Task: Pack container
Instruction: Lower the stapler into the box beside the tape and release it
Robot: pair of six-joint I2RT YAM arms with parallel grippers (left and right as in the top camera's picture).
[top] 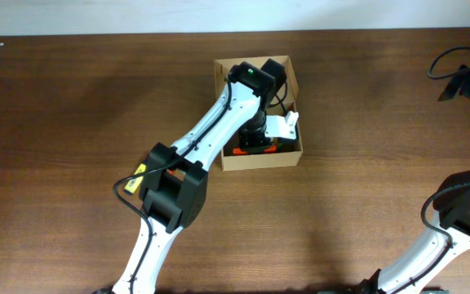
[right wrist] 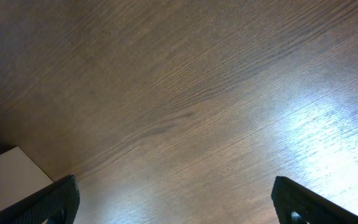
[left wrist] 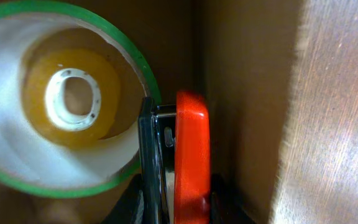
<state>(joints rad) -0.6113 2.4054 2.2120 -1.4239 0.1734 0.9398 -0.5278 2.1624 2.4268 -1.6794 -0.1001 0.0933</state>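
One container (top: 259, 161), a brown cardboard box with its top open, sits on the wooden table (top: 72, 98) near the middle, toward the far edge. Inside it are a green-edged tape roll (left wrist: 17, 155) and, just beside it, an orange-and-black tool (left wrist: 191, 149). The left gripper (left wrist: 176, 208) reaches into the box; its narrowly set fingers pinch the tool. The right gripper (right wrist: 174, 186) hangs over bare table, fingers spread wide.

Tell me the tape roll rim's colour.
Green; tape roll rim shows best in left wrist view.
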